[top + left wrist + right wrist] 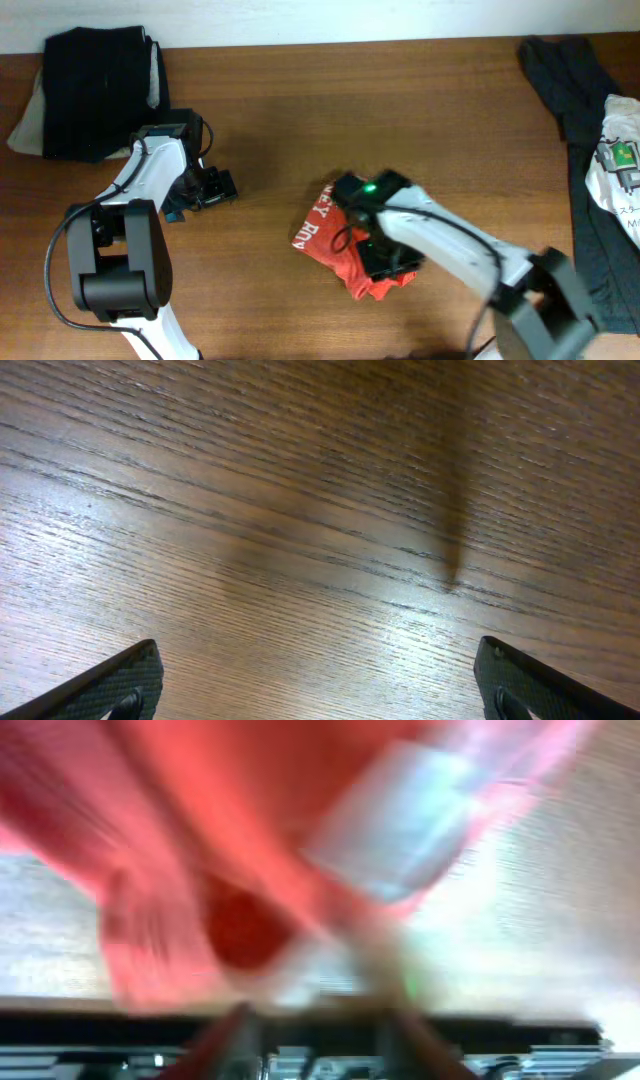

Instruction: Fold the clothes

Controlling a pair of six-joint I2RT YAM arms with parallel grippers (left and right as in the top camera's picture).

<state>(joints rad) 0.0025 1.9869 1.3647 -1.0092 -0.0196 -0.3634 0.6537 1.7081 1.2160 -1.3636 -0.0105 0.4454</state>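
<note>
Two hands: left hand (316, 652) gapes empty; right hand (388, 262) over T-shirt (322, 232), grip unclear.

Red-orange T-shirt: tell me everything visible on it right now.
The red-orange T-shirt lies bunched in a compact, rumpled bundle on the wooden table, just right of centre. It looks like soft cotton, with white printed lettering along its left edge and creased folds at its lower end. The right claw sits over its right half and hides part of it. The right wrist view shows only blurred red cloth, so a grip cannot be confirmed.
</note>
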